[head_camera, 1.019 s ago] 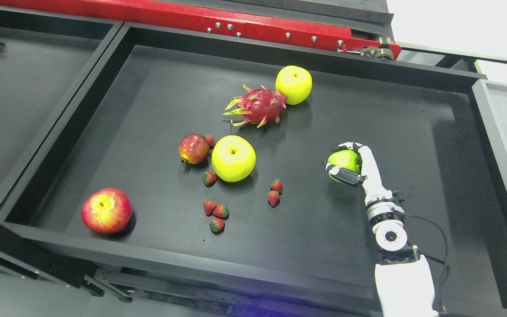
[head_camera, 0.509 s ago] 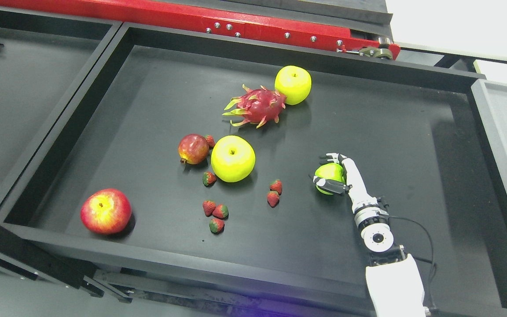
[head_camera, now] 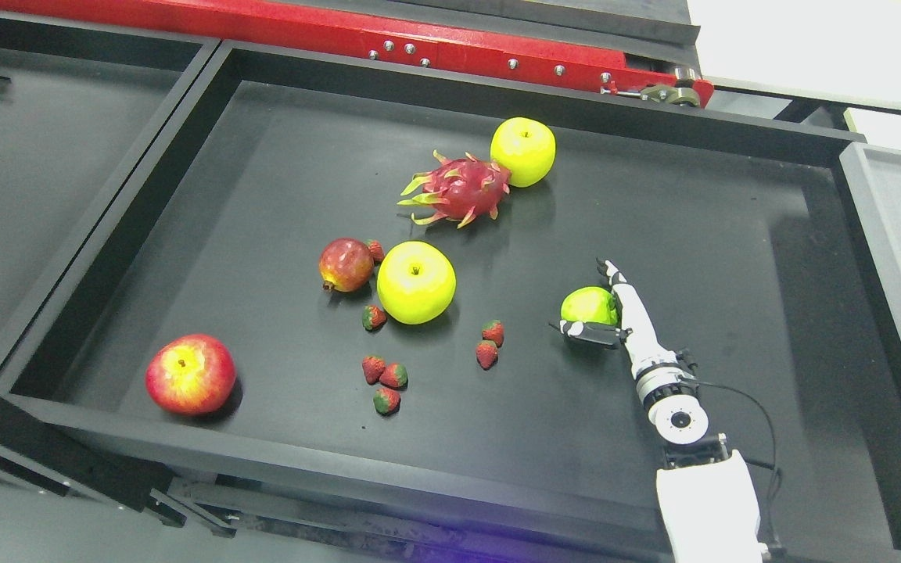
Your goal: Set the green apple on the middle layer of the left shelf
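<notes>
Head view: right hand (head_camera: pixel 615 313) fingers spread, green apple (head_camera: pixel 587 304) resting free beside the palm; one nudge withdrawing could roll it

The small round green apple (head_camera: pixel 587 303) sits on the flat black floor of the big black shelf tray (head_camera: pixel 278 148), toward its right side. It is shiny and light green, and smaller than the two yellow-green apples in the same tray. It rests right against the white robot right hand (head_camera: pixel 611 309), whose fingers (head_camera: pixel 605 270) are spread out straight, with the thumb stretched under the apple's front side.
</notes>
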`<state>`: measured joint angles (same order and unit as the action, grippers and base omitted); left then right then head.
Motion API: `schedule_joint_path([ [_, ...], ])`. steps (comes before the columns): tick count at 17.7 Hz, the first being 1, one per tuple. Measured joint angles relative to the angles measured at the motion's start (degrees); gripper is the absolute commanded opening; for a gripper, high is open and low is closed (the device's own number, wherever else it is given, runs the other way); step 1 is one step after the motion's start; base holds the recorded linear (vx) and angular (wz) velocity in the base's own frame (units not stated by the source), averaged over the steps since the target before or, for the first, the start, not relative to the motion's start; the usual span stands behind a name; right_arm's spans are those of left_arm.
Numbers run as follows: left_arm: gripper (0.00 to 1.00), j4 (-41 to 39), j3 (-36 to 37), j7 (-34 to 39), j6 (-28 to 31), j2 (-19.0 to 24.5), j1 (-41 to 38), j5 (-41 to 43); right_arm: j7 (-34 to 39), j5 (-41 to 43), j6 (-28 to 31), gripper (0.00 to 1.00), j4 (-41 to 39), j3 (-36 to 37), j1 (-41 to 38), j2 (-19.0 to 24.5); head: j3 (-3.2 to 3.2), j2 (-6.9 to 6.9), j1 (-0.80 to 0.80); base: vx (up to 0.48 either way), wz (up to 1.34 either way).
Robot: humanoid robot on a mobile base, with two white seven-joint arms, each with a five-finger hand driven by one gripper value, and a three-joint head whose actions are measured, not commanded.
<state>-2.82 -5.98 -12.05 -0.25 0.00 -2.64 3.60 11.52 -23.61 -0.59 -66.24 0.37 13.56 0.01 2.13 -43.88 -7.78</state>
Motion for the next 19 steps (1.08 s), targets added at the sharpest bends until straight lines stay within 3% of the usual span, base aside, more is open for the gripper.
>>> schedule_joint_path([
  [5, 1.00, 0.0, 0.0, 0.0, 0.0, 0.0, 0.0, 0.0, -4.4, 4.6, -0.1, 1.00, -4.3, 2.7, 0.2, 0.0, 0.00, 0.00, 0.00, 0.000, -0.01],
  [12, 1.00, 0.0, 0.0, 0.0, 0.0, 0.0, 0.0, 0.0, -4.8, 12.8, -0.6, 1.00, -11.6, 6.0, -1.6, 0.0, 0.00, 0.00, 0.00, 0.001, 0.00],
  [19, 1.00, 0.0, 0.0, 0.0, 0.0, 0.0, 0.0, 0.0, -4.7, 23.3, -1.0, 1.00, -19.7, 7.3, -9.3, 0.0, 0.00, 0.00, 0.00, 0.000, 0.00],
])
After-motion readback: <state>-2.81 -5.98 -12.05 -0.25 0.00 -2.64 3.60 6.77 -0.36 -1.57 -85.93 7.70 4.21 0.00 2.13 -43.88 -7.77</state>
